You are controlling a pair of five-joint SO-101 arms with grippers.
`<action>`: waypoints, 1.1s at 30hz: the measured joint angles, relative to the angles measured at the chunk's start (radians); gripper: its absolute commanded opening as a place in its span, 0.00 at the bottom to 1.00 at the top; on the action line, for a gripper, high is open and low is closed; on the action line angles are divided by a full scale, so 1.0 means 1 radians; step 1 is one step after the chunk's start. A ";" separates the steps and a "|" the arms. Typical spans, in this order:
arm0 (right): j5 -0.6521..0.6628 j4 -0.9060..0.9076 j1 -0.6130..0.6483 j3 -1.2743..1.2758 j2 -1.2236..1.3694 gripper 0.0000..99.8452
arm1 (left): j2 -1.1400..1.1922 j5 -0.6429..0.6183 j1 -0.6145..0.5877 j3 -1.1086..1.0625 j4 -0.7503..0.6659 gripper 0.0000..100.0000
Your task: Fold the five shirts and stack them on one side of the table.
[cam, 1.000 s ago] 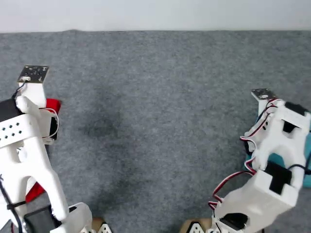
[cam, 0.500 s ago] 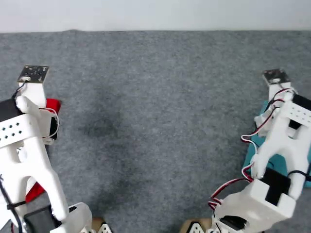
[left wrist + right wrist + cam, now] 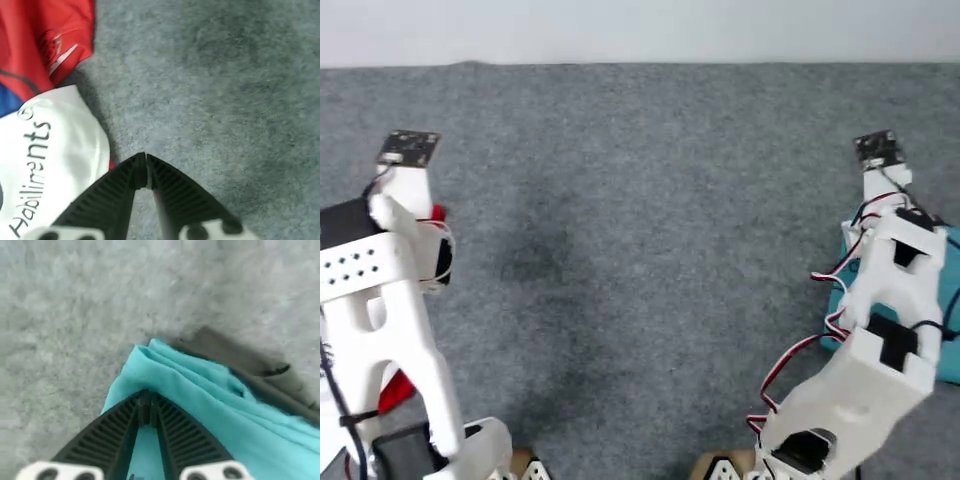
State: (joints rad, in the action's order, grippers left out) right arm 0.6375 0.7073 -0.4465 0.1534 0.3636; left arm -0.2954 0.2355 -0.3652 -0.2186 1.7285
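My left gripper point(image 3: 145, 167) is shut with nothing in it, its tips over grey carpet just beside a white shirt point(image 3: 50, 160) with dark print. That white shirt lies on a red shirt point(image 3: 45, 40), and a blue patch point(image 3: 7, 102) shows between them. From above, the left arm point(image 3: 380, 290) covers this pile; only bits of the red shirt point(image 3: 395, 392) peek out. My right gripper point(image 3: 148, 405) is shut, its tips over a folded teal shirt point(image 3: 200, 400) near one corner; whether it pinches cloth I cannot tell. The right arm point(image 3: 885, 300) hides most of the teal shirt point(image 3: 952, 300).
Grey carpet point(image 3: 640, 220) covers the whole table between the two arms. A pale wall point(image 3: 640, 30) runs along the far edge. A dark strip point(image 3: 235, 362) lies on the carpet beside the teal shirt.
The right arm swung toward the right edge, then stretched farther from the front over the teal shirt. The left arm shifted slightly toward the middle of the table.
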 measured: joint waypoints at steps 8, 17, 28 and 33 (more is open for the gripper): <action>0.000 0.282 0.005 0.000 -0.227 0.01 | 0.000 0.000 0.028 0.000 0.000 0.00; 0.000 0.623 0.040 0.000 -0.451 0.01 | -0.003 0.000 0.028 0.025 0.000 0.00; 0.000 0.979 0.103 0.000 -0.463 0.01 | -0.146 0.040 -0.130 0.041 0.002 0.13; 0.000 1.042 0.103 0.000 -0.465 0.01 | -0.146 0.169 -0.359 0.012 0.000 0.24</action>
State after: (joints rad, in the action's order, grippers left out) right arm 0.6375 1.7492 -0.3437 0.1534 -0.1013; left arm -0.4411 0.4043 -0.7242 -0.2064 1.7285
